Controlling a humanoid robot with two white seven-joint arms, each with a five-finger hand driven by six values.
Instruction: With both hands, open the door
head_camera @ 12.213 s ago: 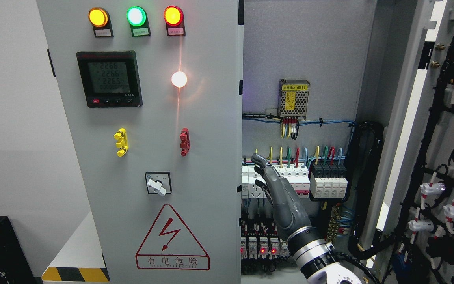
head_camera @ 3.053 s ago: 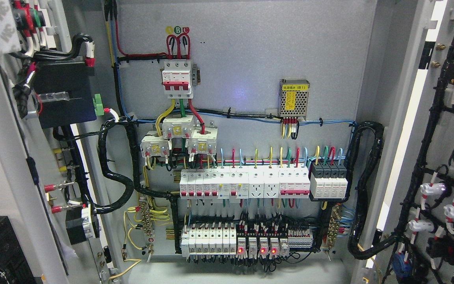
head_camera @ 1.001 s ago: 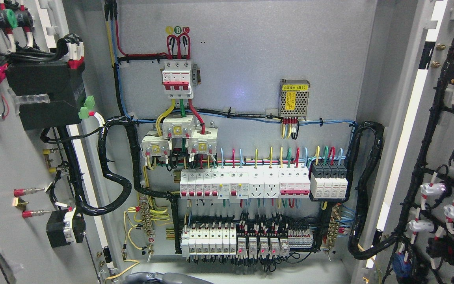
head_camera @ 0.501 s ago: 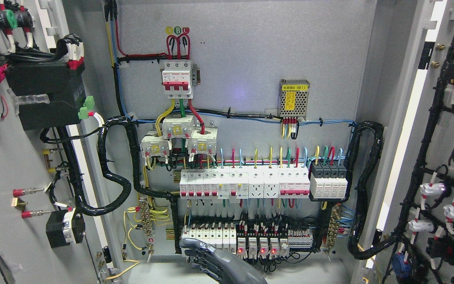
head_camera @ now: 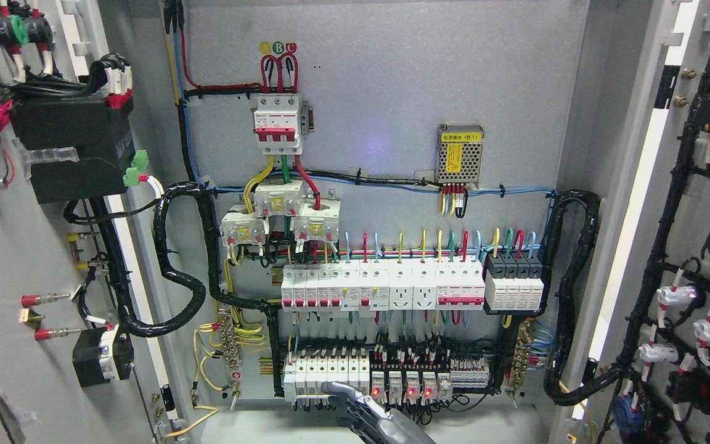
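Both doors of the cabinet stood swung wide — the left door folded back at the left edge, the right door at the right, their wired inner faces turned to the camera. By my reading the opening was done, and the step in hand was withdrawal. One hand showed at the bottom edge near the middle, just in front of the lowest row of breakers; it was my right hand, but whether its fingers were spread or curled could not be told. To finish well it should pull straight back toward the robot and low, away from the breakers and the loose yellow wires — nothing there wants brushing. Half a second earlier the hand had shown more broadly, and further left; now it sat lower and narrower. Both doors stood as before.
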